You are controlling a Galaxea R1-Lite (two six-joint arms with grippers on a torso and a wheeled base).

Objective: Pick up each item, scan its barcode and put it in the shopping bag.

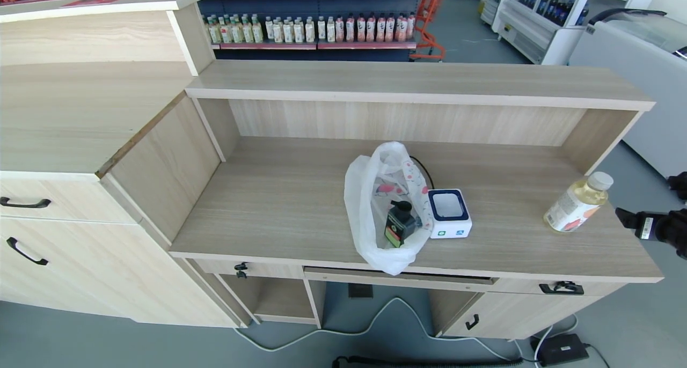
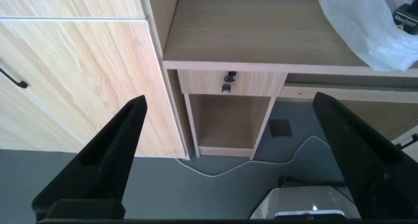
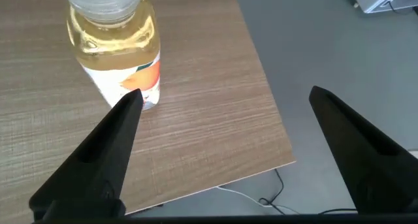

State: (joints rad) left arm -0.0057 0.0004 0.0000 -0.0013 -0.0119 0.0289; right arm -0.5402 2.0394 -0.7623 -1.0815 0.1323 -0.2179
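The bottle (image 1: 578, 201) upright at the bench (image 1: 279, 207) right end
Beside it right pincer (image 3: 225, 93), apart; left pincer (image 2: 230, 100) apart, high before a drawer (image 2: 230, 82); head view adds bag (image 1: 362, 196) holding dark bottle (image 1: 400, 226), scanner (image 1: 449, 212) alongside

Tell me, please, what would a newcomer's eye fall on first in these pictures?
The white shopping bag in the middle of the counter stands out, with a dark pump bottle inside and a white scanner beside it. At the counter's right end stands an upright bottle of yellow liquid, with the open right pincer close to it.
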